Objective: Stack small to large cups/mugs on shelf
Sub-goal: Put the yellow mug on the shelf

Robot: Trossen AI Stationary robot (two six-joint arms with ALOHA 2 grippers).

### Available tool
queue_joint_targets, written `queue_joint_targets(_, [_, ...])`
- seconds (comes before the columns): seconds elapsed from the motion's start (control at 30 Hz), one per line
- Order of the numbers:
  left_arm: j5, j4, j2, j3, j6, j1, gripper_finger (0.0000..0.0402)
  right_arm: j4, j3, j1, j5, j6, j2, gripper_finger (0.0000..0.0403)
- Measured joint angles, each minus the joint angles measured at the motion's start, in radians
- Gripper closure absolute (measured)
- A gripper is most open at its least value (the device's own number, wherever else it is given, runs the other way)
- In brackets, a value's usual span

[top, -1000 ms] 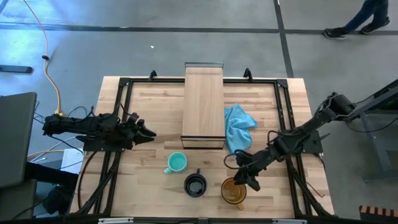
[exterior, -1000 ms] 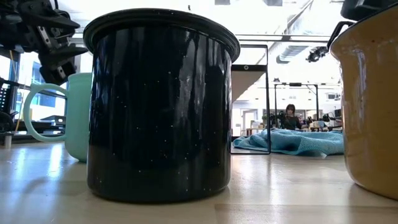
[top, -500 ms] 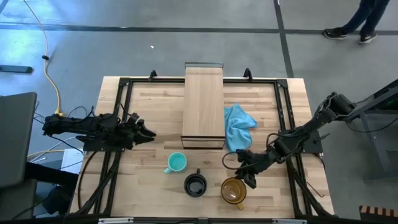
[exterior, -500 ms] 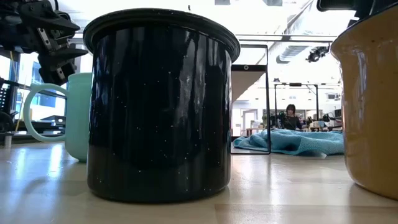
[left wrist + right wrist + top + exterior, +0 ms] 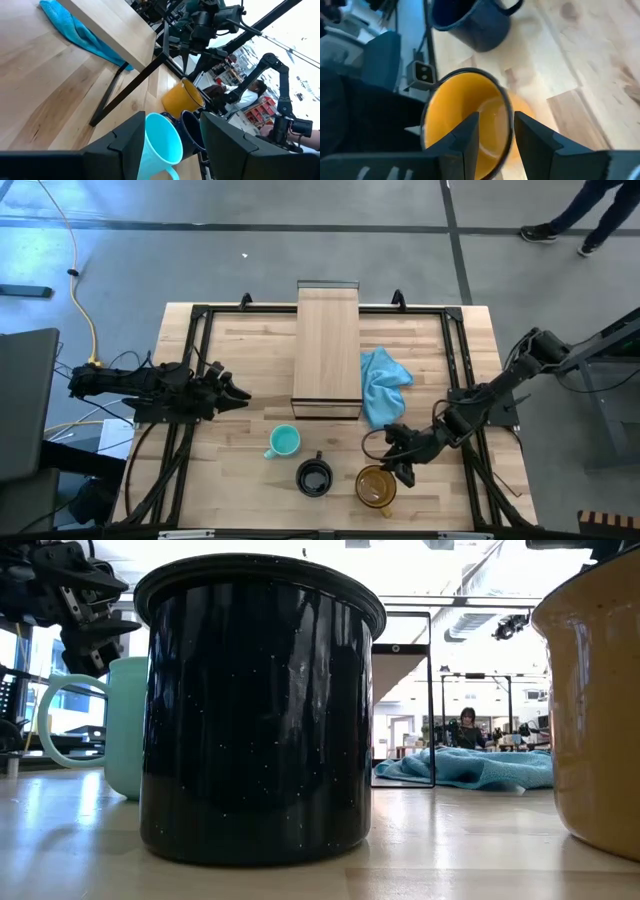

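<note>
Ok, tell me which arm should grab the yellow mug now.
Right. The right gripper hangs open just above the yellow mug, fingers astride its rim. The left gripper waits by the table's left edge, far off.

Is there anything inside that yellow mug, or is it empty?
The yellow mug looks empty: the right wrist view shows only its bare glassy inside. The jaws of the right gripper stand open on either side of its rim and cover part of it, so that strip stays unseen.

A robot lab: concrete floor [image 5: 250, 260], open hall with workstations behind
</note>
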Motion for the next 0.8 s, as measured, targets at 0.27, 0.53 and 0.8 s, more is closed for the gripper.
queue_joint_targets(0.27, [-0.008,-0.001,0.0,0.0,0.001,0.0,0.0222,-0.062,0.0,0.066,0.072,0.128,0.0,0.0289])
queue_joint_targets(0.53, [-0.012,-0.026,0.0,0.0,0.003,0.0,0.0222,-0.071,0.0,0.132,0.176,0.245,0.0,0.0289])
queue_joint_targets(0.8, [-0.012,-0.041,0.0,0.0,0.003,0.0,0.0222,-0.005,0.0,0.134,0.211,0.241,0.048,0.0289])
